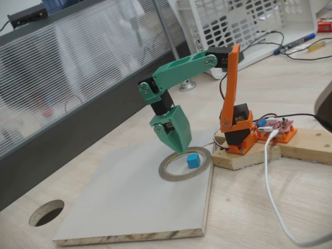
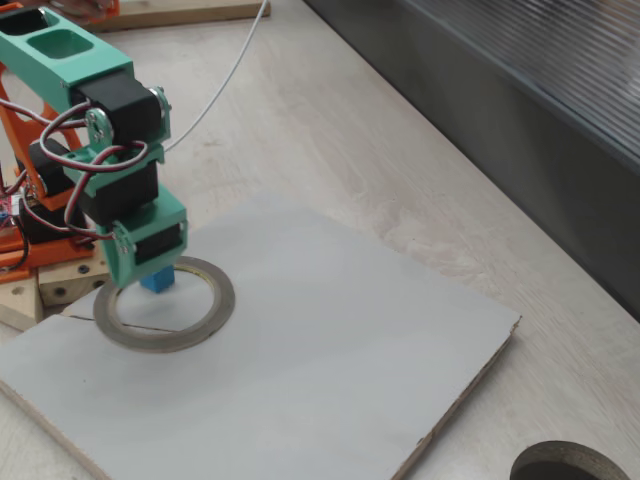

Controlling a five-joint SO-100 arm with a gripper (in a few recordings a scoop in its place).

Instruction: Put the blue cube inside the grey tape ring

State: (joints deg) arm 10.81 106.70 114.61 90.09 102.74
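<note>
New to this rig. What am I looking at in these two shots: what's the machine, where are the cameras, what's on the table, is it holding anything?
It is a small hobby robot arm, green links on an orange base clamped to wooden blocks, with a circuit board and a white cable beside it. Its tip is a two-finger gripper.

Both cameras stand still. One looks across the table from in front of the arm. The other looks down at the arm from its other side.

On the desk lies a pale board. On it sits the grey tape ring, flat. The blue cube rests inside the ring, near the rim on the arm's side.

The gripper hangs just above the ring, beside the cube, holding nothing that I can see. Whether its fingers are open or shut is unclear.

The dark round hole is cut through the desk.
</note>
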